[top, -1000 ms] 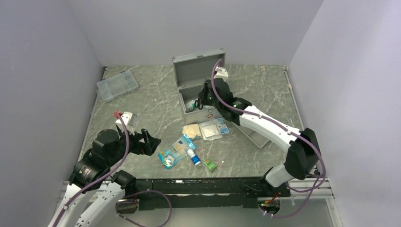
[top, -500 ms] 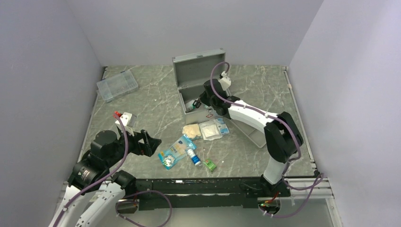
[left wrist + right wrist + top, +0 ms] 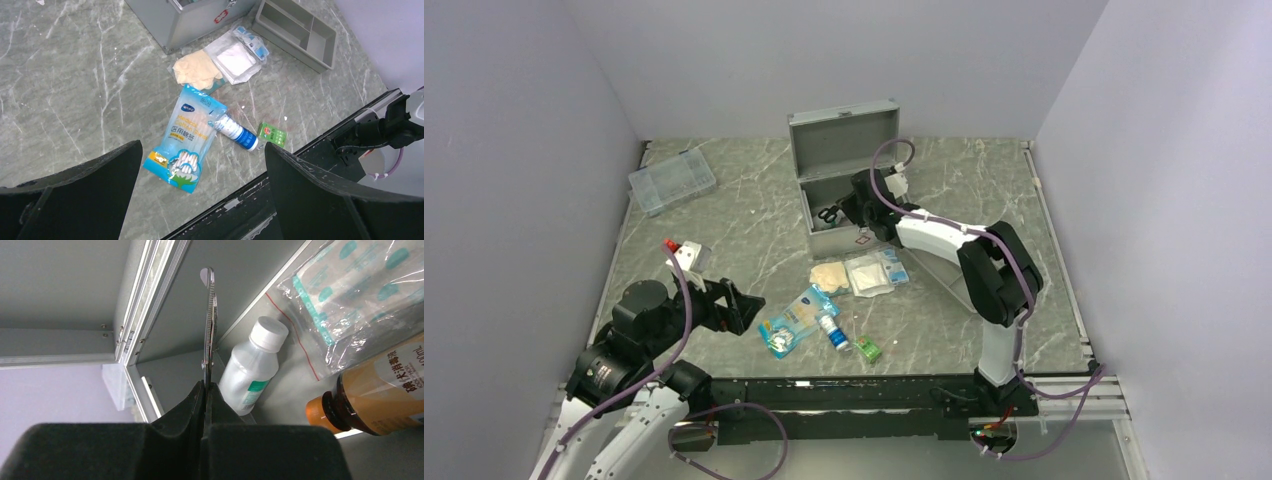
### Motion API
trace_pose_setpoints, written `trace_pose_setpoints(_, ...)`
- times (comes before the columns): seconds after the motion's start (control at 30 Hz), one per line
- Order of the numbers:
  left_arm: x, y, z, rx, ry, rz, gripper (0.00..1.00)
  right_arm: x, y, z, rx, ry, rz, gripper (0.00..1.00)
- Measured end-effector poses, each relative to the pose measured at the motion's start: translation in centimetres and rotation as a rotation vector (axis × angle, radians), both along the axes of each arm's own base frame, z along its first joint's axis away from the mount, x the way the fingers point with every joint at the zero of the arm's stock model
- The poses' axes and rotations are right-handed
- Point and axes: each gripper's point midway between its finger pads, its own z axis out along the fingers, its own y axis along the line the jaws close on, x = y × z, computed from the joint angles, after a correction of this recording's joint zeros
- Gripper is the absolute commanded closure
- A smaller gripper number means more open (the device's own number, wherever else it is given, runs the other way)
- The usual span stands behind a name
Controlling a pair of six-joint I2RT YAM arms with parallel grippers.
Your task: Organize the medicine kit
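The medicine kit (image 3: 844,140) stands open at the back of the table, lid upright. My right gripper (image 3: 852,210) reaches into it, shut on a pair of scissors (image 3: 208,310). Their thin metal handles stick out edge-on from between the fingers (image 3: 205,385), pointing at the kit's inner wall (image 3: 240,270). On the kit floor lie a white bottle (image 3: 252,365), an orange-brown bottle (image 3: 380,390) and a clear bag of plasters (image 3: 360,295). My left gripper (image 3: 749,305) hovers wide open over the near-left table, above a blue cotton-swab pack (image 3: 190,135), touching nothing.
In front of the kit lie beige gloves (image 3: 196,70), a gauze packet (image 3: 234,55), a blue-and-white tube (image 3: 237,132) and a small green packet (image 3: 273,135). A shallow grey divided tray (image 3: 300,32) sits right of the kit. A clear compartment box (image 3: 671,180) is at the back left.
The right arm has folded in, its elbow swinging from the far right toward the kit, while its gripper stays in the kit with the scissors. The left arm has barely moved.
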Motion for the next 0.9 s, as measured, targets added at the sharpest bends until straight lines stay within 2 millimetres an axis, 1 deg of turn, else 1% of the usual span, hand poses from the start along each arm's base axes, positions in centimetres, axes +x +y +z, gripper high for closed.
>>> trace_pose_setpoints(0.07,0.0,0.0,0.0,0.001,0.000,-0.002,0.01,0.4,0.2,0.2,0.029,0.000,-0.007,1.00)
trace_pose_setpoints(0.13,0.0,0.0,0.0,0.001,0.000,-0.002,0.01,0.6,0.3,0.2,0.055,0.006,-0.012,0.95)
trace_pose_setpoints(0.2,0.0,0.0,-0.1,0.002,0.001,-0.002,0.01,0.8,0.3,0.2,0.075,0.012,-0.023,0.86)
trace_pose_setpoints(0.3,0.0,0.0,-0.1,0.002,0.001,-0.002,0.00,1.1,0.4,0.3,0.101,0.019,-0.029,0.71)
trace_pose_setpoints(0.37,0.0,0.0,-0.1,0.001,0.001,-0.001,0.01,1.3,0.5,0.4,0.113,0.022,-0.032,0.65)
trace_pose_setpoints(0.67,-0.2,0.1,0.2,-0.007,-0.014,-0.002,0.01,1.7,0.4,1.2,0.128,0.003,-0.037,0.53)
trace_pose_setpoints(0.8,-0.3,0.1,0.3,-0.010,-0.021,-0.004,0.01,1.5,0.1,1.8,0.108,-0.006,-0.031,0.48)
trace_pose_setpoints(0.9,-0.4,0.1,0.3,-0.011,-0.023,-0.005,0.01,1.0,-0.4,2.3,0.074,-0.003,-0.023,0.45)
